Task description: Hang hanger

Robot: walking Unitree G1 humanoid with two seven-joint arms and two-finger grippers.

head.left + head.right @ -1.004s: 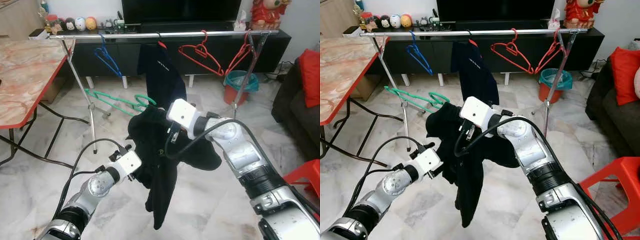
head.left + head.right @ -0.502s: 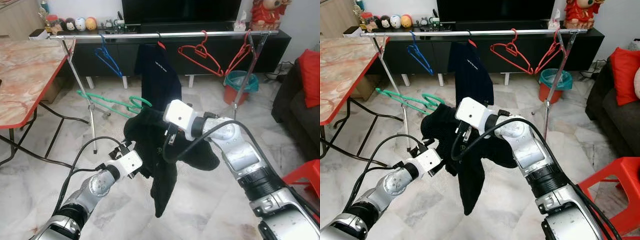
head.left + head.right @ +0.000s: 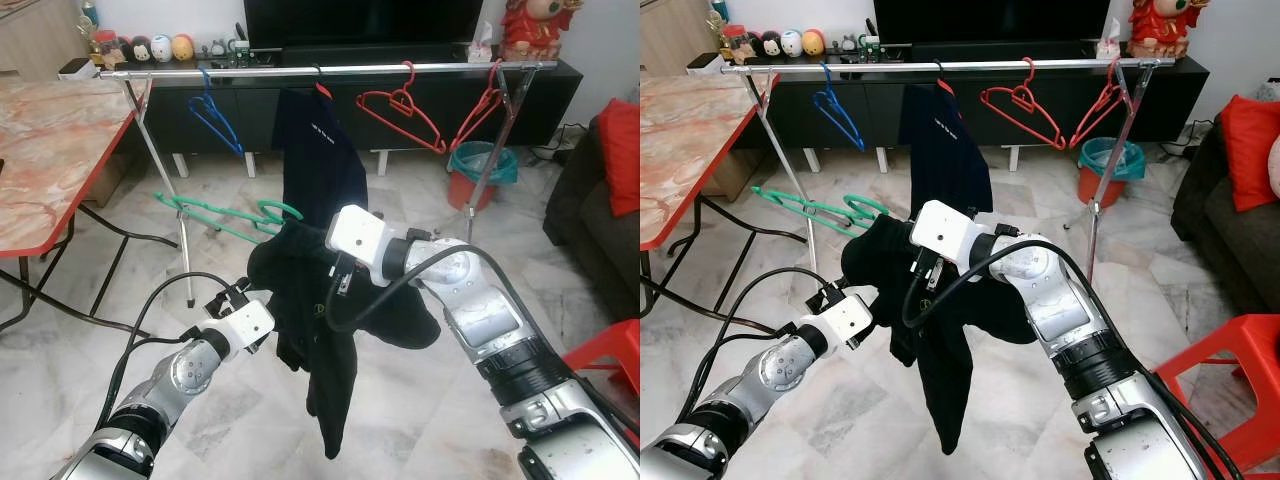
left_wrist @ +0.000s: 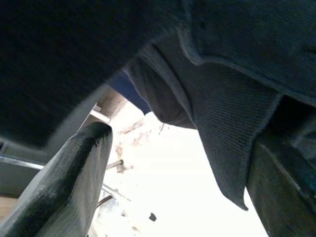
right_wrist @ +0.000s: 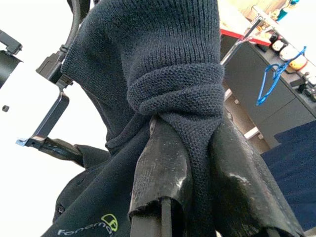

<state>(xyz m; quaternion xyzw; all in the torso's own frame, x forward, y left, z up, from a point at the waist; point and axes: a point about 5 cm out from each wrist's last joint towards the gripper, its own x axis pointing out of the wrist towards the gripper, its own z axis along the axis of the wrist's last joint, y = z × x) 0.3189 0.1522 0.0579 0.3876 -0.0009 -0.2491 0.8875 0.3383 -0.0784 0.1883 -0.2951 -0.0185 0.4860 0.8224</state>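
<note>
Right gripper (image 5: 190, 163) clamped on dark sweater (image 3: 320, 330), which sits on the green hanger (image 3: 225, 215). Left gripper (image 3: 275, 335) is under the fabric, grip unclear. Hanger well below the rail (image 3: 330, 70); hanging not yet done.

Head stereo pair: set high, facing forward and down over both arms toward the clothes rail (image 3: 320, 70) and the TV cabinet (image 3: 990, 95) behind it; both eyes share the whole scene, the right eye offset slightly sideways. Left wrist camera: looks along its finger (image 4: 64, 182) from below, very near the dark garment (image 3: 310, 300), with pale floor beyond. Right wrist camera: looks along its two fingers (image 5: 158, 168), close on the same garment, sharing the blue hanger (image 5: 274, 81) with the head views.
</note>
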